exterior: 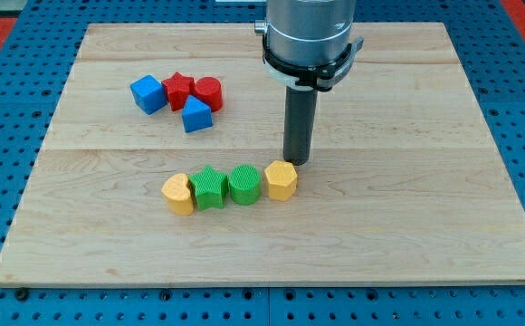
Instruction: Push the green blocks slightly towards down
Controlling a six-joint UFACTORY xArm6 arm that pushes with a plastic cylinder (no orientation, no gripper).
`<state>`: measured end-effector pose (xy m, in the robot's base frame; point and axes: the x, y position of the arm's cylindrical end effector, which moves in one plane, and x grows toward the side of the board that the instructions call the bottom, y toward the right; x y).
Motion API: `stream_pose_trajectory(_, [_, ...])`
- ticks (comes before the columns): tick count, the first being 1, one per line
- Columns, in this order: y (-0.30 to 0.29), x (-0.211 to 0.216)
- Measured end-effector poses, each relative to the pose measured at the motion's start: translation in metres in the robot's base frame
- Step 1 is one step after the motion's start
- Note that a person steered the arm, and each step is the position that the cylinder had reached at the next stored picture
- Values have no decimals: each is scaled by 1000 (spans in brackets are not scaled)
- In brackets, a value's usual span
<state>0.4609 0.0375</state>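
Green blocks, a star (209, 187) and a cylinder (243, 184), are sitting side by side in a row at lower centre of the worktop (407, 235), touching yellow blocks (179, 193) (281, 180) at each end. My tip (297, 162) is low down just behind the right yellow one; no gripper is fitted, so no open or closed state applies. Pushing down from here risks shoving yellow instead, likely dragging the row askew.

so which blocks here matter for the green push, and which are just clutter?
Job:
green star block
green round block
my tip, just behind the yellow hexagon block

Lying about:
yellow hexagon block
yellow heart block
blue cube
red star block
red cylinder
blue block
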Motion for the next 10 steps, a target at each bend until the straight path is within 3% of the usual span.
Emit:
stream_pose_trajectory(3, [-1,-5])
stream_pose_trajectory(5, [-2,-39])
stream_pose_trajectory(8, [16,-36])
stream_pose_trajectory(10, [-67,12])
